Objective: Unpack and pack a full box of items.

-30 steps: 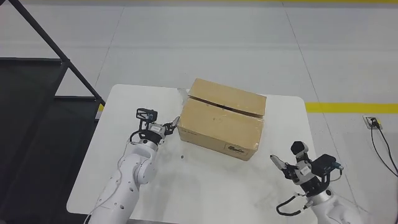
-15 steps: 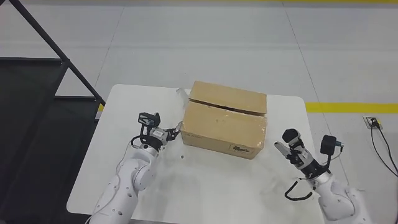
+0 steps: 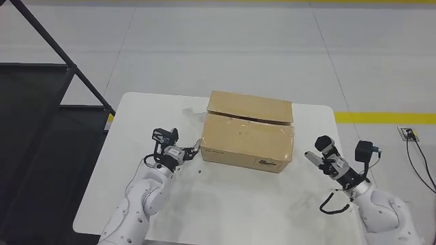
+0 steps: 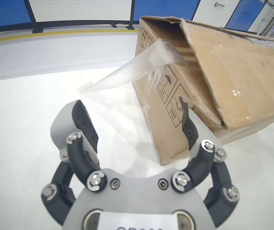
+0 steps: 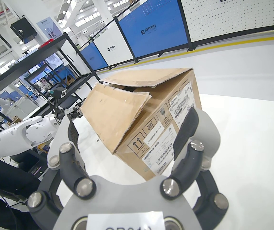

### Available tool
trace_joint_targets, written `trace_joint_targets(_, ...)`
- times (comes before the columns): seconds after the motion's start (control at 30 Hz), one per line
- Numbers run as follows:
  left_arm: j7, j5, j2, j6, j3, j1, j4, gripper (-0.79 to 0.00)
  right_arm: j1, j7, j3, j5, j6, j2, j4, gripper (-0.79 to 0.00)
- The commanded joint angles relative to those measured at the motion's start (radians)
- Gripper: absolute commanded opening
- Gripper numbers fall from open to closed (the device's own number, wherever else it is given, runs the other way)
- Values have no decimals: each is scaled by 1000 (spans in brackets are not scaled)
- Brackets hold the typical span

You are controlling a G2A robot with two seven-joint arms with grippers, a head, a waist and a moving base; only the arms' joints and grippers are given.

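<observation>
The cardboard box (image 3: 248, 138) sits at the middle of the white counter (image 3: 225, 204), and I have one tool at each of its short ends. That bracketing makes sense to me: the box has to be steadied and squared before its flaps can be folded back.

My left tool (image 4: 132, 107) is spread wide and holds nothing. It sits low at the box's left end, with one pad (image 4: 188, 125) just beside the printed end face. I cannot tell whether it touches. A strip of clear tape (image 4: 127, 77) hangs loose from the upper edge of that end, so the seal is already broken.

My right tool (image 5: 131, 118) is just as wide open and also empty. It sits near the box's right end, the one with the labels, but apart from it. From that side the near flap (image 5: 117, 116) tilts up above the box's rim and the far flap (image 5: 148, 78) lies raised over it. The lid is loose but not yet opened, and I judge the unpacking has hardly begun.

A second ago the box lay more askew, with its left corner swung further away from me. It now lies squarer and a little further toward its right end. My right tool was already near the box's right end then, and has stayed close to it. My left tool has stayed at the left end, slipping a little along it toward me.
</observation>
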Motion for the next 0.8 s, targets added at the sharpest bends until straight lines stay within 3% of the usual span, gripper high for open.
trace_joint_targets(0.0, 8, -12, 1, 11, -11, 7, -8, 0, -3, -1, -3, 3, 10, 0, -4, 0)
trace_joint_targets(0.17, 25, -45, 5, 31, -51, 30, -30, 0, 40, 81, -34, 129, 61, 0, 13, 0)
trace_joint_targets(0.53, 40, -71, 25, 35, -155, 109, -86, 0, 251, 500, -125, 581, 43, 19, 210, 0)
trace_joint_targets(0.77, 39, -85, 29, 33, -176, 136, -120, 0, 333, 652, -181, 665, 93, 25, 279, 0)
